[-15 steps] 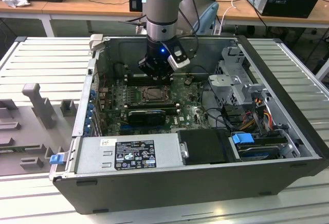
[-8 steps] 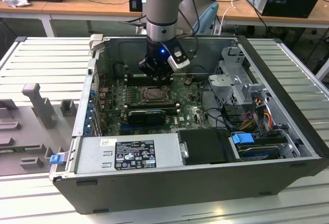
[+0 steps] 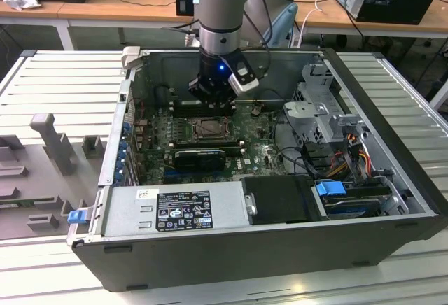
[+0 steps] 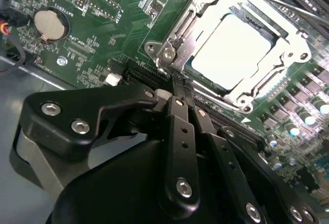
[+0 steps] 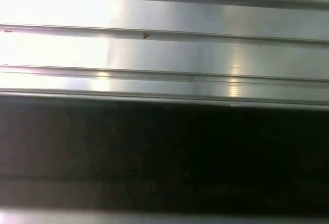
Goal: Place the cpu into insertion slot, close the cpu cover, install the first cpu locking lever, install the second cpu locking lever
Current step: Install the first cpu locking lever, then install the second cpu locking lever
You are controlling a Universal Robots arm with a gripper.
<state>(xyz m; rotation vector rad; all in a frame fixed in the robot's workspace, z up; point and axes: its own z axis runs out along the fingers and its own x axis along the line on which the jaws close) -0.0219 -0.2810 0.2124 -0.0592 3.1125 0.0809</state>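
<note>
The motherboard (image 4: 103, 34) carries the insertion slot (image 3: 208, 128) near its middle; the cpu cover (image 4: 193, 34) lies over the cpu (image 4: 234, 49); the gripper (image 4: 177, 88), jaws together and empty, could slip off the frame's corner.

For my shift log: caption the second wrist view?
Gripper at the edge of the cpu cover, closed over the cpu in its socket.

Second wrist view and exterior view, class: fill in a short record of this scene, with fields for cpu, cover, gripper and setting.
cpu: pale chip seated in the slot
cover: metal frame lying down around the cpu
gripper: fingers together, tips at the cover's corner, holding nothing
setting: open computer case on a ribbed metal table
</note>
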